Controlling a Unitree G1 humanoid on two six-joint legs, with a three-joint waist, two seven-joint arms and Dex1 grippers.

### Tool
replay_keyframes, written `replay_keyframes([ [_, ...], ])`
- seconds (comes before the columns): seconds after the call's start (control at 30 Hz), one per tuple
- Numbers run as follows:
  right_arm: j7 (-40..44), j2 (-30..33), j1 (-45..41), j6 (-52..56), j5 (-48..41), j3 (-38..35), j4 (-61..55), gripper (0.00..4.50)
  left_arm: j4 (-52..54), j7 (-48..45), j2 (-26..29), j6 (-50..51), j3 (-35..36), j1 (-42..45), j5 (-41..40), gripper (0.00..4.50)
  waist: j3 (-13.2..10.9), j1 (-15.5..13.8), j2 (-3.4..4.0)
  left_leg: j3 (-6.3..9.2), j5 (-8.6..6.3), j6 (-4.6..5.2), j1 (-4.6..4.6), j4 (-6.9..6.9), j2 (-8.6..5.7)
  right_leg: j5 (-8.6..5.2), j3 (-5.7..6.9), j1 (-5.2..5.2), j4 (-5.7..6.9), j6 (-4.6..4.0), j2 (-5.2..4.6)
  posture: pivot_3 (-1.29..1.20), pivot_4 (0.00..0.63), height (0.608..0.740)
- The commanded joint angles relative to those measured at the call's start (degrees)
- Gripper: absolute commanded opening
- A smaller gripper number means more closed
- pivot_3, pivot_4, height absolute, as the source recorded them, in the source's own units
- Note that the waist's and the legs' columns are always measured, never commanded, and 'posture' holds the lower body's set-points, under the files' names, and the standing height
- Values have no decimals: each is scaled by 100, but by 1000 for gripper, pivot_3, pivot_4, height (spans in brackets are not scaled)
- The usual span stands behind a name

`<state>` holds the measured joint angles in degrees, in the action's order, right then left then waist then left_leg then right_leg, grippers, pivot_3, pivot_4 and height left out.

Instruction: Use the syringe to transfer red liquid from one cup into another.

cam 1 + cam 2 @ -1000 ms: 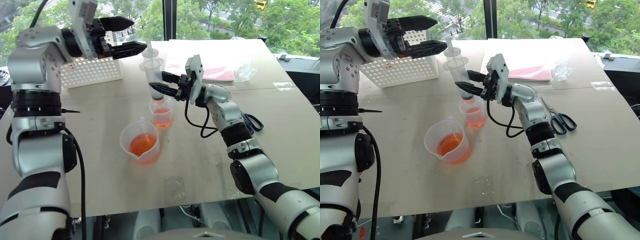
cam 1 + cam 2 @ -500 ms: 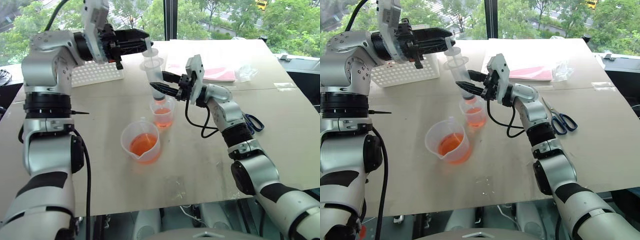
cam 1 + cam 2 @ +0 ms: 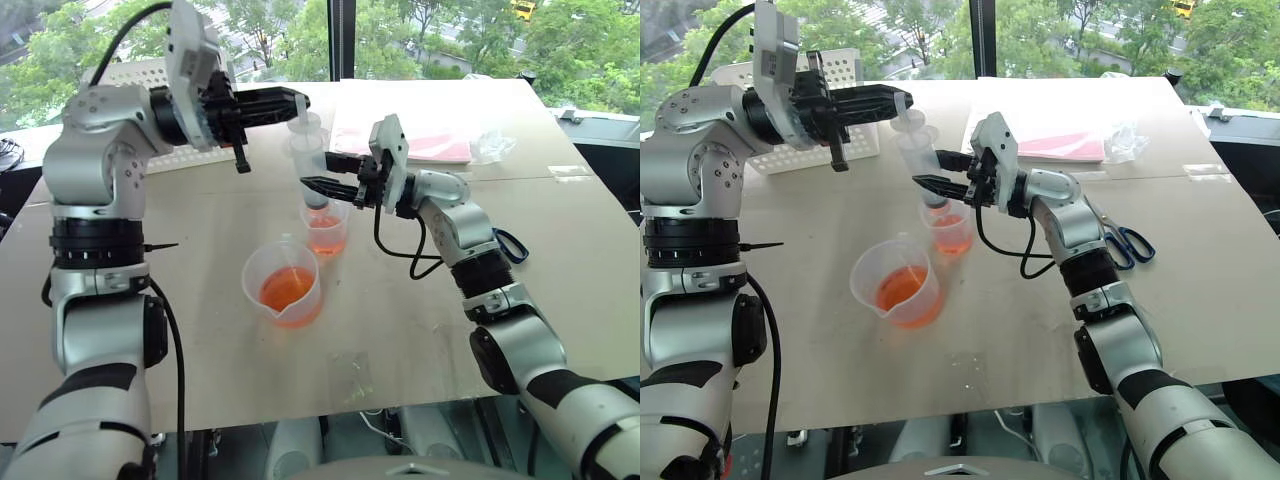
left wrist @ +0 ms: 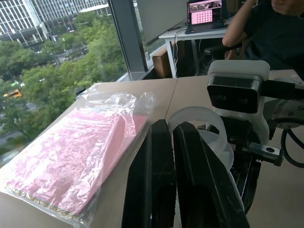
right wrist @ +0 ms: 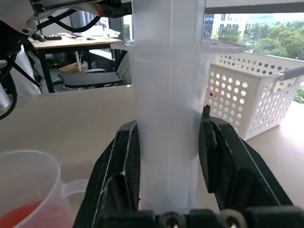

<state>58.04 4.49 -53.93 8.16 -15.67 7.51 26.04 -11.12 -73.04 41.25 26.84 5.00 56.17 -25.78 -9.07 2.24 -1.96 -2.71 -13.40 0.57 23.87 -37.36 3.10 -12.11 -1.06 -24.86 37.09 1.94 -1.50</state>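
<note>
- The spouted cup (image 3: 281,284), nearest, holds red liquid (image 3: 284,291).
- Behind it, the right gripper (image 3: 318,172) clamps the syringe (image 3: 311,160) barrel upright over the smaller cup (image 3: 326,227): the discharge step.
- The left gripper (image 3: 285,99), fingers pressed together, rests at the plunger top; next it likely backs away.

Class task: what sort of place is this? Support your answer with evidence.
Probably an upper-floor office or lab: large windows over treetops, a wide beige table, a desk with an open laptop behind.
</note>
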Motion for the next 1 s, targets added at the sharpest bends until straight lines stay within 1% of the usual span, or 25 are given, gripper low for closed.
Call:
replay_keyframes([
  [0.03,-50,-10,-177,91,-193,-75,-716,1350,399,-17,-75,78,-205,-267,-73,57,0,-3,0,0,0,0,0,0,0,0,0,0,0,0,0,0,150,740],
  [0.23,-108,63,-199,285,-247,-124,-909,1350,639,60,-80,33,-273,-575,-33,57,0,-4,0,0,0,0,0,-1,0,0,0,0,1,0,0,0,150,740],
  [0.6,-159,135,-345,682,-418,-246,-1262,1350,763,221,-75,19,-224,-760,-78,57,0,-7,0,0,0,0,0,-1,0,0,0,0,-1,0,0,0,150,740],
  [0.7,-202,135,-328,739,-459,-275,-1351,1350,880,588,-158,442,261,-610,-558,57,0,-6,-1,0,0,0,0,-1,0,0,0,0,0,0,0,0,150,740],
  [0.77,-253,137,-338,784,-509,-314,-1384,1350,1032,601,6,871,533,-623,-925,57,0,3,0,2,0,0,0,-1,0,0,0,0,0,0,0,0,150,740],
  [0.87,-346,145,-371,886,-643,-405,-1436,1350,1363,703,310,1575,918,-798,-1463,976,0,24,0,2,0,0,-1,0,1,0,-1,0,0,0,1,0,150,740],
  [0.93,-421,139,-415,979,-758,-504,-1446,1350,1552,1117,411,1875,1203,-981,-1626,1831,0,20,0,2,0,0,-1,2,3,0,-1,0,-1,0,1,0,150,740],
  [1.0,-524,130,-454,1123,-877,-600,-1474,1350,1674,1455,451,2306,1607,-1167,-2033,2566,0,7,1,3,0,0,-2,1,3,0,1,0,-1,0,0,0,150,740],
])
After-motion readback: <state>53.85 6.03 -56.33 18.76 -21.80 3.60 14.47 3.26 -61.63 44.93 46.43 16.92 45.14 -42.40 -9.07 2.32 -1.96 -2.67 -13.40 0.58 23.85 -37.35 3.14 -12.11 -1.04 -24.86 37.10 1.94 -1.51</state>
